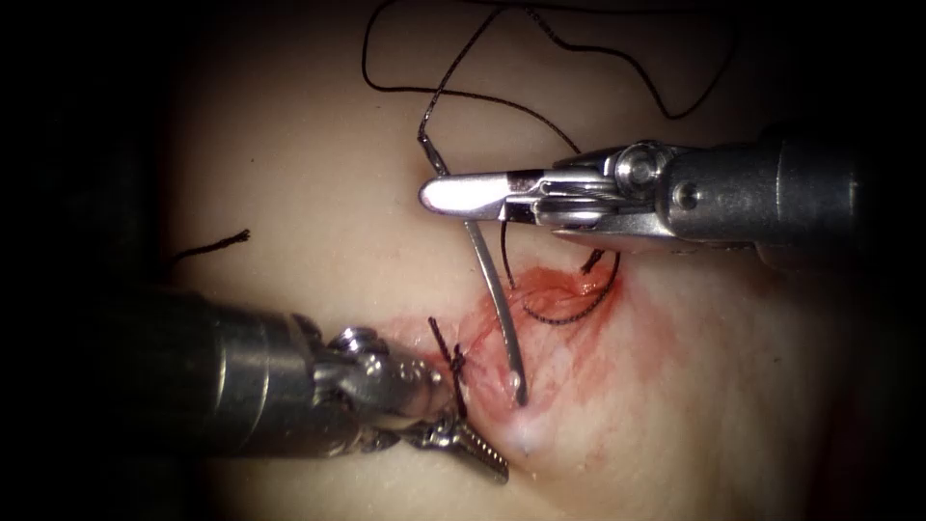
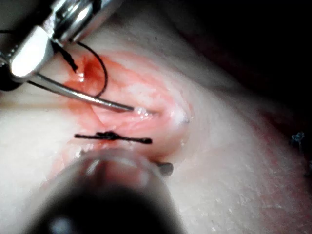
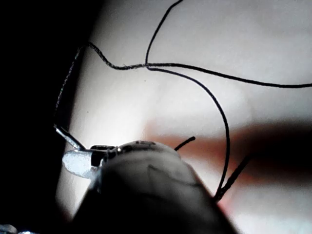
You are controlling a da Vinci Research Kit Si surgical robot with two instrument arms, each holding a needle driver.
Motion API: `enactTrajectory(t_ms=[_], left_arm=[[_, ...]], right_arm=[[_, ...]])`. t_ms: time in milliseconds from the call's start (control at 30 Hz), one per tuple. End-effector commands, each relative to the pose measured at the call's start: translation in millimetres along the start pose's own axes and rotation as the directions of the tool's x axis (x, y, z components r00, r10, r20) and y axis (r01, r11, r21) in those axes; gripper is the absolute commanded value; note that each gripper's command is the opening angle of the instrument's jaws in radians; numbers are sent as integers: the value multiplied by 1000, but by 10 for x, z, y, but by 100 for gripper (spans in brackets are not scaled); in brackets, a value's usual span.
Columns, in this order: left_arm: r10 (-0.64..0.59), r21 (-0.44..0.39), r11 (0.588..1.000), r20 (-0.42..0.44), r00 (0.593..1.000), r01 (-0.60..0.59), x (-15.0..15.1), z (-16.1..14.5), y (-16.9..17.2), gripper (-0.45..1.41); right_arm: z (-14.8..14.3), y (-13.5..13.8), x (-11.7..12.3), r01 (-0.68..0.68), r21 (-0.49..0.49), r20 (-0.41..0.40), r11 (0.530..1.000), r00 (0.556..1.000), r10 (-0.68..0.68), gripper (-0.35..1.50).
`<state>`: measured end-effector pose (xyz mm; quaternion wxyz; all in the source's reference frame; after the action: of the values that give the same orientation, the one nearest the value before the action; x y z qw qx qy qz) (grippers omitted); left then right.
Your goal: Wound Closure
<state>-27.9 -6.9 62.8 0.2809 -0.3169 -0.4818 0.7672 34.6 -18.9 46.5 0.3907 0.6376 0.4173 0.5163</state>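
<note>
Needle [image 1: 497, 299] clamped near tail in right fingers [image 1: 446, 194], tip at tissue [image 1: 318, 174]; left fingers [image 1: 473, 449] parted, empty.

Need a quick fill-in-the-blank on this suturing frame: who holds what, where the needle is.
1. The needle is held by the ____ claw.
2. That claw grips the needle near its ____ end.
3. The needle's tip touches the ____.
4. The left claw holds ____.

Missing words: right; thread; tissue; nothing

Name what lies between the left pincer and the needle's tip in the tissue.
In the endoscope view a tied stitch with short dark ends stands between the left pincer and the tip of the needle, on tissue wet with red fluid.
</note>
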Motion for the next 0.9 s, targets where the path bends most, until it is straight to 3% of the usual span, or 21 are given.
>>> enactTrajectory(t_ms=[33,233,433,533,667,900], left_arm=[[0,0,1000,0,1000,0,1,6,-4,2],[0,-1,1000,0,1000,0,0,6,-3,2],[0,-1,1000,0,1000,0,0,6,-3,2],[0,-1,1000,0,1000,0,1,6,-3,2],[0,-1,1000,1,1000,0,1,5,-3,2],[0,-1,1000,1,1000,0,1,5,-3,2]], right_arm=[[2,1,2,0,-31,-8,1000,1000,0,-35],[-11,-3,-4,-98,-184,-5,978,995,99,-35],[-7,-6,-9,-127,-227,-8,966,992,128,-35],[-2,-6,-9,-128,-193,-14,973,992,127,-35],[5,-4,-6,-54,-41,5,998,999,54,-35],[11,-2,-3,-1,103,26,995,1000,-2,-35]])
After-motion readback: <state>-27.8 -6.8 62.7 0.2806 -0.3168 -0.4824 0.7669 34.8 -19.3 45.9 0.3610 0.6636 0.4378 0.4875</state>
